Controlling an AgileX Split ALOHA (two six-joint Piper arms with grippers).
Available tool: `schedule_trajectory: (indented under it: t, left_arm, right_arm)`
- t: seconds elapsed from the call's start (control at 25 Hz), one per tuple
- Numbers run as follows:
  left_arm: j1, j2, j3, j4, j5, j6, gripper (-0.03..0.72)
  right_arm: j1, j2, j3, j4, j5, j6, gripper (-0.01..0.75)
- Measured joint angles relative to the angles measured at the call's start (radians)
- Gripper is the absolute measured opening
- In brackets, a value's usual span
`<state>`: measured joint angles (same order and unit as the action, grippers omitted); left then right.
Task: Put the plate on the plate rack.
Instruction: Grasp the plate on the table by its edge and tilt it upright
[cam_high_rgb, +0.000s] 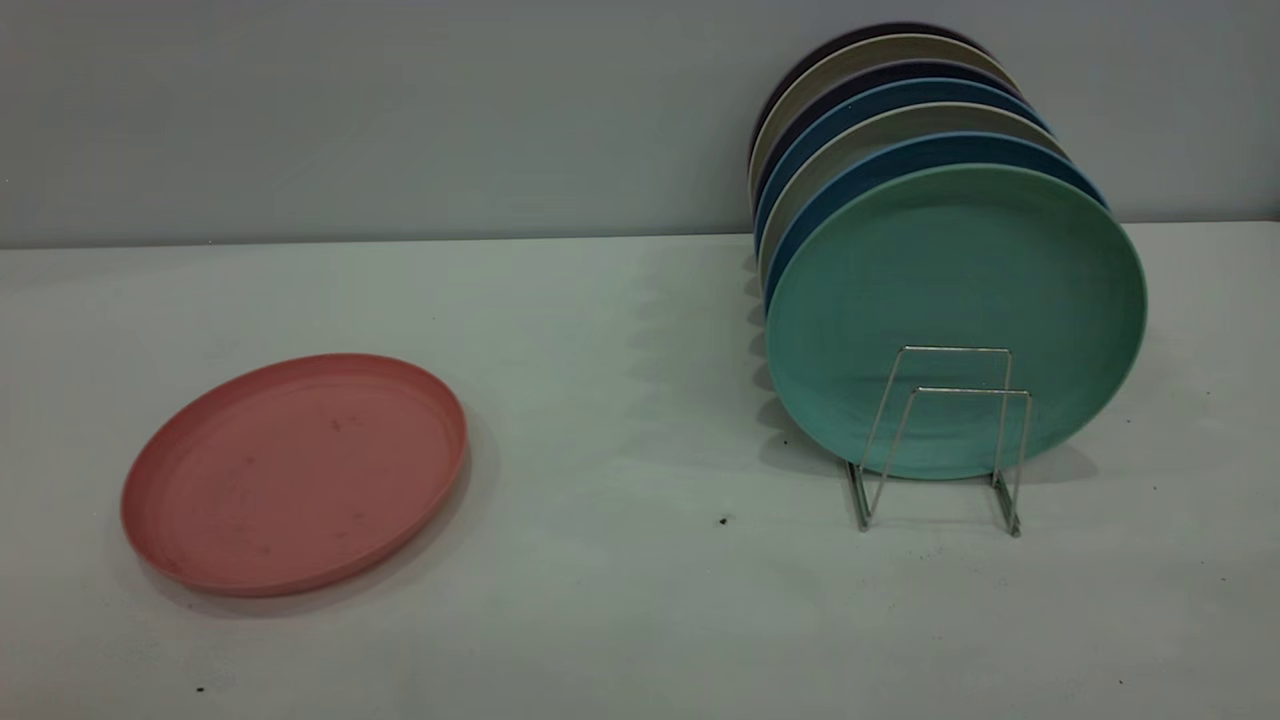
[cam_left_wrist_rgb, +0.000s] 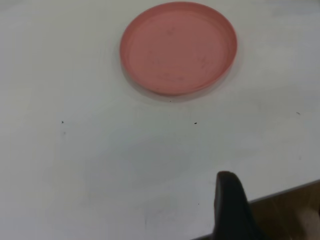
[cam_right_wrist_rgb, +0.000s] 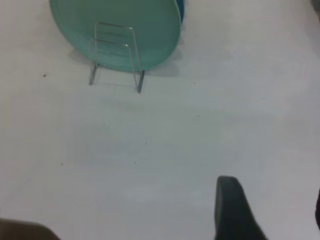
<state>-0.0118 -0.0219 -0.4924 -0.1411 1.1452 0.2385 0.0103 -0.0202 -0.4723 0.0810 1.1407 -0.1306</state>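
Observation:
The salmon-pink plate (cam_high_rgb: 295, 472) lies flat on the white table at the left; it also shows in the left wrist view (cam_left_wrist_rgb: 178, 47). The wire plate rack (cam_high_rgb: 945, 440) stands at the right, with two bare upright loops at its front end; it also shows in the right wrist view (cam_right_wrist_rgb: 116, 57). My left gripper (cam_left_wrist_rgb: 275, 192) hovers near the table's edge, well away from the pink plate, open and empty; only one finger (cam_left_wrist_rgb: 231, 205) shows. My right gripper (cam_right_wrist_rgb: 273, 195) is open and empty, well away from the rack. Neither gripper shows in the exterior view.
A mint-green plate (cam_high_rgb: 955, 290) stands upright in the rack just behind the front loops, with several blue, beige and dark plates (cam_high_rgb: 880, 110) stacked upright behind it. The white table (cam_high_rgb: 620, 420) meets a grey wall at the back. The table's edge (cam_left_wrist_rgb: 285, 192) is near my left gripper.

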Motion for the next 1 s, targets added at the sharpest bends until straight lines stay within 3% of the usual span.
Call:
schedule_trajectory:
  t: [0.32,0.56,0.76,1.0]
  left_arm:
    - [-0.003,0.000,0.000,0.000,0.000,-0.002,0.453]
    - [-0.080,0.000,0.000,0.000,0.000,-0.006,0.451]
    - [-0.151,0.000,0.000,0.008,-0.012,-0.126,0.446]
    - [-0.154,0.089,0.000,0.080,-0.029,-0.274,0.446]
  right_arm:
    - [0.000,0.000,0.000,0.000,0.000,0.000,0.407]
    - [0.020,0.000,0.000,-0.001,0.000,0.000,0.407]
    - [0.021,0.000,0.000,0.030,0.000,0.000,0.407]
    - [0.091,0.002,-0.006,0.088,-0.025,0.001,0.407]
